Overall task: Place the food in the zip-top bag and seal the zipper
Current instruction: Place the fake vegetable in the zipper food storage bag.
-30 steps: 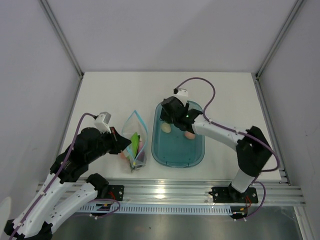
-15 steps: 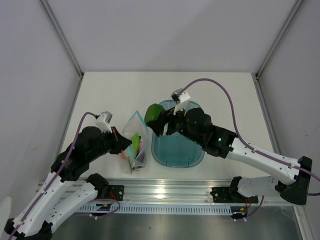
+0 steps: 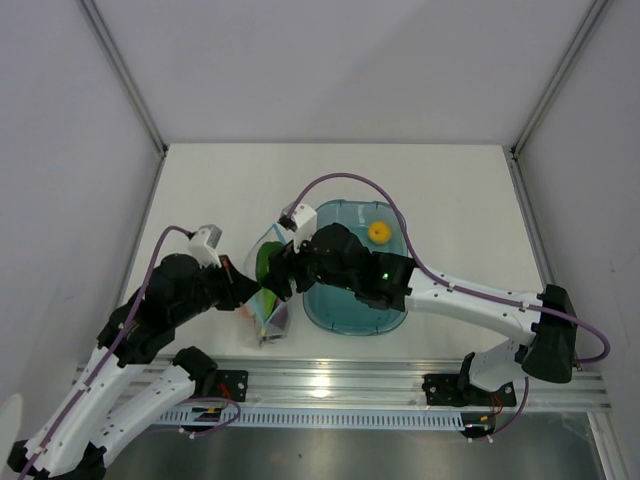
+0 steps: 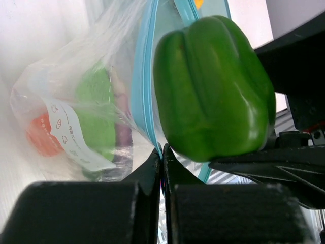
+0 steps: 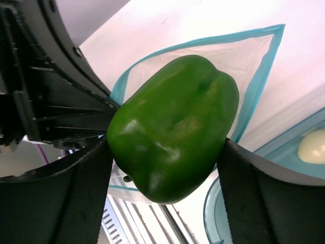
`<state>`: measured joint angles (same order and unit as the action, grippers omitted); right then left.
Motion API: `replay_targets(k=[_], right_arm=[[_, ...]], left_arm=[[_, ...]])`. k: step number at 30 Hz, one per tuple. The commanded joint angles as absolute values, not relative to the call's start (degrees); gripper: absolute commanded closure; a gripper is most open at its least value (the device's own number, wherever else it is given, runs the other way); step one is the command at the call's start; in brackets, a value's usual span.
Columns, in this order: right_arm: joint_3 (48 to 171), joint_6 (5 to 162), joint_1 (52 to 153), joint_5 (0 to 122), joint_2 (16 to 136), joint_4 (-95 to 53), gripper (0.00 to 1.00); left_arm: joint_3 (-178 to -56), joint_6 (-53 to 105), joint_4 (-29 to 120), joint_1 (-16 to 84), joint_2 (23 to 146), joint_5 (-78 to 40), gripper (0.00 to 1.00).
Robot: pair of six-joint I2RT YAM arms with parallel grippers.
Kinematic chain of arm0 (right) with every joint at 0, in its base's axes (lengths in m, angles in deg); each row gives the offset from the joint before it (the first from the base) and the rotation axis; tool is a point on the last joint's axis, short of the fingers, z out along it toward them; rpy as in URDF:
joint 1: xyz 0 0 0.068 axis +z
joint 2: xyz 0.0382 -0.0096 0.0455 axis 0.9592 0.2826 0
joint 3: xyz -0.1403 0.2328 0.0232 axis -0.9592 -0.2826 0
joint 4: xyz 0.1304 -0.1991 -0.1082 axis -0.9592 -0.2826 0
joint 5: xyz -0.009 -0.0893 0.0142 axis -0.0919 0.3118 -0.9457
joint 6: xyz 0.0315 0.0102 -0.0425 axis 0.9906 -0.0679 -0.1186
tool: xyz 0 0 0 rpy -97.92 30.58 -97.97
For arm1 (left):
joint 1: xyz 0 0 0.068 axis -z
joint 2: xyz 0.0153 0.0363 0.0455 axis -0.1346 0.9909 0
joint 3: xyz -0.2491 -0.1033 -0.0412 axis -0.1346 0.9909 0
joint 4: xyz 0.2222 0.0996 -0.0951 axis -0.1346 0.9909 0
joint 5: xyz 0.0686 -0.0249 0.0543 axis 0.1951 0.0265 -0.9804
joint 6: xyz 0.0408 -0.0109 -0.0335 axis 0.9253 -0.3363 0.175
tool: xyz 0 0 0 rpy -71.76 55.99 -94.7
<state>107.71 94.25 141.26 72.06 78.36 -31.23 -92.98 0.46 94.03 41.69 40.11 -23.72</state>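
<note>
The clear zip-top bag (image 3: 268, 305) lies left of the teal tray (image 3: 352, 312), mouth open. My left gripper (image 3: 248, 290) is shut on the bag's edge by the light blue zipper (image 4: 140, 96), fingertips pinched together (image 4: 162, 156). Inside the bag are an orange piece (image 4: 39, 135), green pieces (image 4: 94, 118) and a dark piece (image 4: 123, 138). My right gripper (image 3: 274, 270) is opening around the green bell pepper (image 3: 262, 262) and holds it over the bag's mouth (image 5: 238, 56); the pepper (image 5: 172, 127) fills the space between its fingers (image 5: 86, 188).
The teal tray holds a small orange-yellow round piece (image 3: 379, 232) at its far end and a pale round piece (image 5: 311, 145). The aluminium rail (image 3: 330, 385) runs along the near table edge. White walls enclose the table.
My right gripper lifted the green pepper out of the tray and carried it left, from above the tray's rim to over the bag's mouth. My left arm stayed put, holding the bag.
</note>
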Motion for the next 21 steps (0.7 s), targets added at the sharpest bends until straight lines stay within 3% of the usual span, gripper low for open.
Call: replay_targets(k=[1,3,4,5,12,21], right_arm=[[111.21,94.24,141.43,74.92,79.25,-32.32,0.20],[111.48,94.50,141.52,76.23,79.69,-32.42,0.13],[111.48,94.59,141.43,77.03,79.78,-32.42,0.03],[111.39,94.85,141.43,77.82,79.78,-32.42,0.01],[110.51,95.38,141.43,81.86,78.64,-31.63,0.01],[101.82,100.74,139.68,99.79,67.40,-28.37,0.02]], left_arm=[[-95.25,0.20,91.83,41.66,39.03,-21.80,0.99],[-95.42,0.20,91.65,41.66,38.94,-21.71,0.99],[-95.51,0.20,91.56,41.75,38.94,-21.36,1.00],[-95.42,0.20,91.47,41.66,38.94,-21.18,0.99],[-96.47,0.55,91.56,41.75,38.86,-21.27,0.99],[-96.39,0.73,91.38,41.66,39.03,-21.71,0.99]])
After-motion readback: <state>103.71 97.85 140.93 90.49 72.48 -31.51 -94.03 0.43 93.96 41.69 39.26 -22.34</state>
